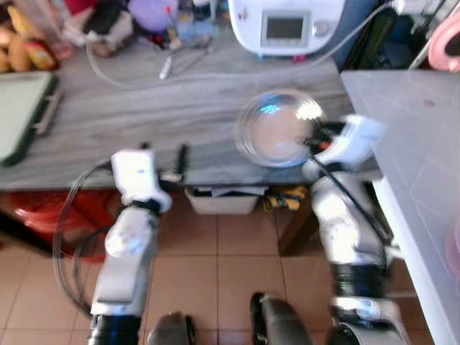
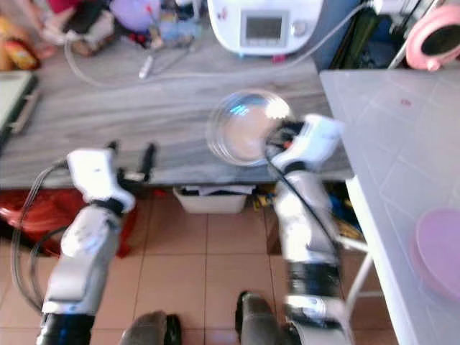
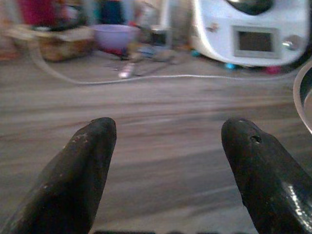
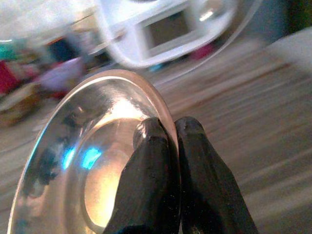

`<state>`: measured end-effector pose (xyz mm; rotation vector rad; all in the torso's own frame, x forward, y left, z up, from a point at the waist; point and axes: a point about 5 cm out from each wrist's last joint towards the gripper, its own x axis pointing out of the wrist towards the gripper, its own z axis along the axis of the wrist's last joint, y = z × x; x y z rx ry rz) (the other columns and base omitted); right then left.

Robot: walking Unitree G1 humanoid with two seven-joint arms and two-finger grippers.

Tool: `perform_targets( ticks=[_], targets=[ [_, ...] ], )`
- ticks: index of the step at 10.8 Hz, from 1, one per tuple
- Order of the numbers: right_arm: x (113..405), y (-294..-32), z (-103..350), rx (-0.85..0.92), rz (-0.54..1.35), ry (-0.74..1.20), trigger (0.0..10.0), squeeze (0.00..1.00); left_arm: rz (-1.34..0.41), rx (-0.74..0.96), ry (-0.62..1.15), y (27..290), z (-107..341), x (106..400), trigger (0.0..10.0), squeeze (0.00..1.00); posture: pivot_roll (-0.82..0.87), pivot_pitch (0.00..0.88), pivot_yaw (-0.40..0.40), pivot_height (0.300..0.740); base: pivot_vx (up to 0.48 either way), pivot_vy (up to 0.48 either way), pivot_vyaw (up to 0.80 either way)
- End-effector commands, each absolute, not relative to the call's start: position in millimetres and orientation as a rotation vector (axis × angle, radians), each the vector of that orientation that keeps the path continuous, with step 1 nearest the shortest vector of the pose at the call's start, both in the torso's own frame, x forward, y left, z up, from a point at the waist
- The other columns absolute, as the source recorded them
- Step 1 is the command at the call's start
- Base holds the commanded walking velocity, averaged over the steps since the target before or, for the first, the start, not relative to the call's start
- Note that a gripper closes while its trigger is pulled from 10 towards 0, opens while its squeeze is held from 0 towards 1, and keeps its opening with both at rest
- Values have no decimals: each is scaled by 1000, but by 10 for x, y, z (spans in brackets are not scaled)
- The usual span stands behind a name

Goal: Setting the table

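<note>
Looking down from the head, the grey wood surface (image 1: 144, 115) carries a white appliance (image 1: 287, 25) at its far edge, and a metal plate (image 1: 277, 128) sits nearer than the appliance, over the surface's near edge. A white cable (image 1: 215, 74) loops between appliance and plate. A lilac bowl (image 1: 152, 13) and clutter lie left of the appliance, a tray (image 1: 21, 115) far left. Right of the appliance stands a white table (image 2: 388, 144) with a pink plate (image 2: 438, 251).

Left wrist view: the left claw (image 3: 168, 146) is released, fingers wide apart, aimed across bare wood toward the appliance.

Right wrist view: the right claw (image 4: 170, 131) is clenched on the plate's rim, one finger inside, one outside. The plate is tilted, hollow side facing away from the appliance's right.
</note>
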<state>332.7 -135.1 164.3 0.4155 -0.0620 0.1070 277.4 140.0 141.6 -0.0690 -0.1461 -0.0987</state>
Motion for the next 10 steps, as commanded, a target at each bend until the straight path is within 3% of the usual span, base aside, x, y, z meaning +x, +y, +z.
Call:
perform_targets(
  ticks=[1,3,6,10],
  targets=[
    [3369,-1325,1622,486,129,-20,10000,0,-75,-57,-131,1440,1393,2760,10000,0,-22,170,33,740,0,0,0],
    [3481,-1204,1638,556,167,41,10000,0,-72,-51,-134,1432,1401,2767,10000,0,-17,172,30,740,0,0,0],
    [3673,-1248,1596,563,119,178,10000,0,-59,-48,-129,1443,1395,2757,10000,0,-18,181,31,740,0,0,0],
    [3915,-1173,1747,577,104,220,10000,0,-57,-49,-117,1446,1393,2740,10000,0,-4,200,28,740,0,0,0]
  ],
)
